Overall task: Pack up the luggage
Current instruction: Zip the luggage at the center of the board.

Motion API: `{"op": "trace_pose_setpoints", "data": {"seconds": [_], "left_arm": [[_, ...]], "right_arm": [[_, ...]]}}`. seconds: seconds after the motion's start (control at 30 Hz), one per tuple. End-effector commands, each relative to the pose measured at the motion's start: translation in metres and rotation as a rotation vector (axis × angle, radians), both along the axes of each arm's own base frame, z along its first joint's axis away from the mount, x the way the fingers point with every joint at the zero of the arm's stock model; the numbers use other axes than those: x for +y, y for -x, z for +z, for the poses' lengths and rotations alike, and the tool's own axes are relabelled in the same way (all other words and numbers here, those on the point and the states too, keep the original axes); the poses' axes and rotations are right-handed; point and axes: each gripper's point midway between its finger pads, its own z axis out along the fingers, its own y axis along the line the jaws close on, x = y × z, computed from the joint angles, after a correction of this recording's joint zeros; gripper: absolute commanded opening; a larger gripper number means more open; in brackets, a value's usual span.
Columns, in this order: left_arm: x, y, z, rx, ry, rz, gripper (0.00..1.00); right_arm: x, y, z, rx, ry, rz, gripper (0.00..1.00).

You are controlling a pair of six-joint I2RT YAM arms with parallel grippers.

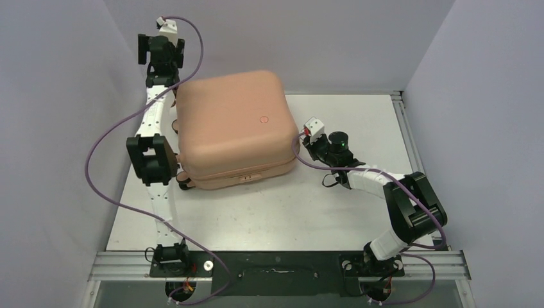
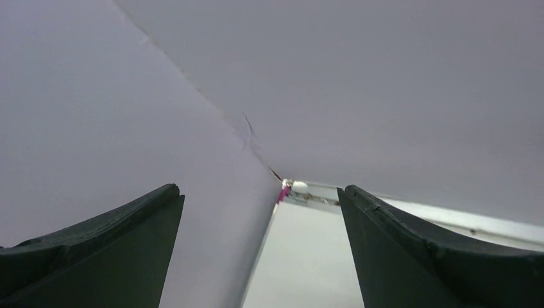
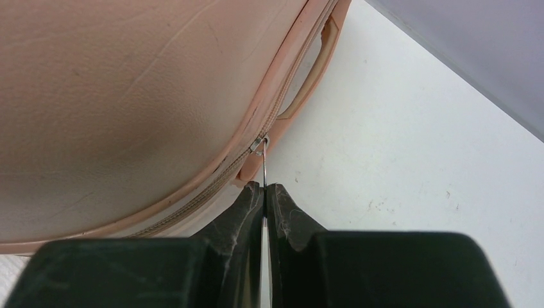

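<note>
The luggage (image 1: 231, 128) is a salmon-pink hard-shell suitcase lying flat and closed on the white table (image 1: 346, 212), its round dot (image 1: 263, 119) facing up. My right gripper (image 1: 300, 138) is at its right edge. In the right wrist view the right gripper (image 3: 264, 187) is shut on the thin metal zipper pull (image 3: 263, 163), which hangs from the slider on the luggage (image 3: 128, 96) seam. My left gripper (image 1: 159, 51) is raised behind the case's back-left corner. In the left wrist view the left gripper (image 2: 260, 187) stands open with nothing between its fingers, facing the wall corner.
Grey walls enclose the table at the left, back and right. A pink side handle (image 3: 308, 83) sits on the case beyond the zipper slider. Caster wheels (image 1: 183, 179) show at the case's front-left corner, beside the left arm's elbow (image 1: 153, 160).
</note>
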Motion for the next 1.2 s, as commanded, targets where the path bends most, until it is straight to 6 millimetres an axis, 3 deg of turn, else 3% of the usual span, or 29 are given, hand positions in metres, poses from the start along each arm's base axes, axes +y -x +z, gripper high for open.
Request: {"op": "trace_pose_setpoints", "data": {"seconds": [0.0, 0.13, 0.3, 0.47, 0.63, 0.73, 0.87, 1.17], "left_arm": [[-0.010, -0.021, 0.063, -0.215, -0.110, 0.147, 0.96], [-0.049, -0.048, 0.043, -0.215, -0.250, 0.062, 0.96], [-0.101, -0.068, -0.013, -0.080, -0.343, -0.123, 0.96], [-0.134, -0.073, -0.062, 0.063, -0.395, -0.274, 0.96], [-0.160, -0.068, -0.111, 0.227, -0.429, -0.426, 1.00], [-0.180, -0.057, -0.127, 0.268, -0.385, -0.560, 0.88], [-0.208, -0.037, -0.140, 0.313, -0.349, -0.696, 0.79], [-0.247, -0.014, -0.158, 0.383, -0.307, -0.829, 0.69]], "right_arm": [[-0.008, -0.003, -0.008, 0.009, -0.007, -0.026, 0.05], [-0.012, -0.005, -0.013, 0.019, -0.008, -0.034, 0.05], [-0.019, -0.008, -0.019, 0.034, -0.013, -0.049, 0.05], [-0.032, -0.013, -0.020, 0.041, -0.017, -0.070, 0.05], [-0.048, -0.034, -0.007, 0.005, -0.024, -0.098, 0.05], [-0.055, -0.053, 0.001, -0.024, -0.029, -0.114, 0.05], [-0.057, -0.075, 0.002, -0.030, -0.030, -0.128, 0.05], [-0.046, -0.097, 0.007, -0.047, -0.061, -0.096, 0.05]]}}
